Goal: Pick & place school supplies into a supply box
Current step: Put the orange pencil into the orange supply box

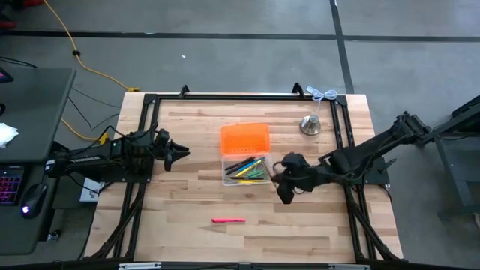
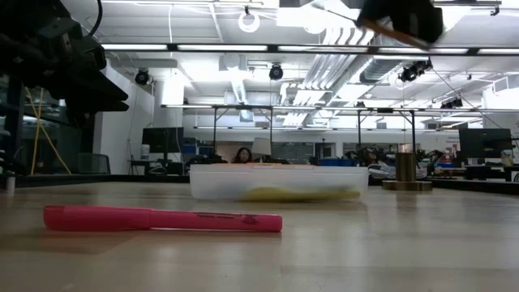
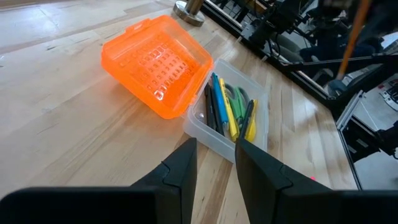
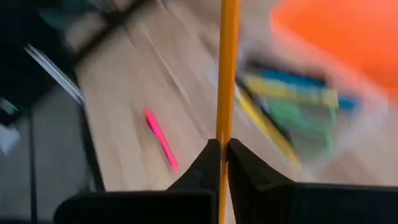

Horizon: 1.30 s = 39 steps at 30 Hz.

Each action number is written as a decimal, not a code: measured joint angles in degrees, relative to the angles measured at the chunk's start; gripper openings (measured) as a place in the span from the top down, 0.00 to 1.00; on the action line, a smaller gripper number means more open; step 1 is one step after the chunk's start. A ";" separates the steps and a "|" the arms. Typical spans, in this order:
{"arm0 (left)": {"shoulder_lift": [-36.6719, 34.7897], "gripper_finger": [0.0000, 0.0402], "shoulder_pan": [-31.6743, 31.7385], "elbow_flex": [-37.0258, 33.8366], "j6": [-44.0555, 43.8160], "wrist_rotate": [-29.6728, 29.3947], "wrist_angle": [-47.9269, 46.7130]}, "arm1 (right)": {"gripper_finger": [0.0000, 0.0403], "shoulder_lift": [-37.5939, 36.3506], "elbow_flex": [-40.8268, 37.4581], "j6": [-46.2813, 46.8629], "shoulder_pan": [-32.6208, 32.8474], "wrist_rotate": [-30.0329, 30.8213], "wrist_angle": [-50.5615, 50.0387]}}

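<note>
Pink marker (image 2: 162,219) bears dark print, too small to read.

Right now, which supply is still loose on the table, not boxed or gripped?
The pink marker, lying alone on the bare wood. The others lie in the supply box, except the pencil clamped in the right gripper.

— Where is the right hand (image 1: 283,182)?
— Its arm reaches in from the right edge of the worktop, bent at the elbow, with both fingers (image 4: 239,163) pinched tight.
— And the left hand (image 1: 180,153)?
— It waits at the left side, arm stretched out level, fingers (image 3: 180,169) slightly parted and holding nothing.
</note>
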 joint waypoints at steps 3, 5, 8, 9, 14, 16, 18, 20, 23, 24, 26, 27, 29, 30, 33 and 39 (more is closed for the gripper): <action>0.00 0.65 -0.01 0.00 -0.06 0.04 0.00 | 1.00 -2.20 0.00 -5.25 -0.04 5.22 5.87; -0.01 0.65 -0.01 0.00 -0.07 0.04 0.00 | 1.00 -3.37 0.00 -8.29 -0.04 7.98 8.83; 0.00 0.65 0.00 0.00 -0.07 0.07 0.00 | 1.00 -4.65 0.00 -12.40 -0.04 10.92 12.71; 0.00 0.65 -0.01 0.00 -0.07 0.07 0.00 | 1.00 -4.99 0.00 -13.75 -0.04 11.77 14.11; -0.01 0.65 -0.01 0.00 -0.05 0.09 0.00 | 1.00 -5.80 0.00 -20.35 -0.04 15.25 20.96; 0.00 0.65 -0.01 0.00 -0.05 0.09 0.00 | 1.00 -5.82 0.00 -22.83 -0.04 15.98 23.60; 0.00 0.65 0.00 0.00 -0.05 0.11 0.00 | 1.00 -5.84 0.00 -25.45 -0.04 17.33 26.36; 0.00 0.65 -0.01 0.00 -0.04 0.10 0.00 | 1.00 -5.84 0.00 -28.05 -0.02 17.91 29.11; -0.02 0.65 -0.02 0.00 -0.03 0.11 -0.03 | 1.00 -5.85 0.00 -31.72 -0.02 18.04 32.63; -0.01 0.65 -0.02 0.00 -0.03 0.11 -0.09 | 1.00 -5.84 0.00 -32.67 -0.02 18.04 33.45; -0.02 0.65 0.00 0.00 -0.03 0.11 -0.74 | 1.00 -5.85 0.00 -33.75 -0.02 18.04 34.34; -0.02 0.65 -0.02 0.00 -0.03 0.11 -1.08 | 1.00 -5.84 0.00 -33.84 -0.02 18.09 34.38; 0.00 0.65 -0.01 0.00 -0.02 0.11 -1.29 | 1.00 -5.86 0.00 -33.84 -0.02 18.32 34.38; -0.01 0.65 0.00 0.00 -0.02 0.11 -1.36 | 1.00 -5.86 0.00 -33.84 -0.02 18.32 34.35; 0.00 0.65 -0.01 0.00 -0.01 0.11 -1.49 | 1.00 -5.85 0.00 -33.82 -0.02 18.38 34.38; 0.00 0.65 0.00 0.00 -0.01 0.11 -1.51 | 1.00 -5.84 0.00 -33.89 -0.02 18.47 34.35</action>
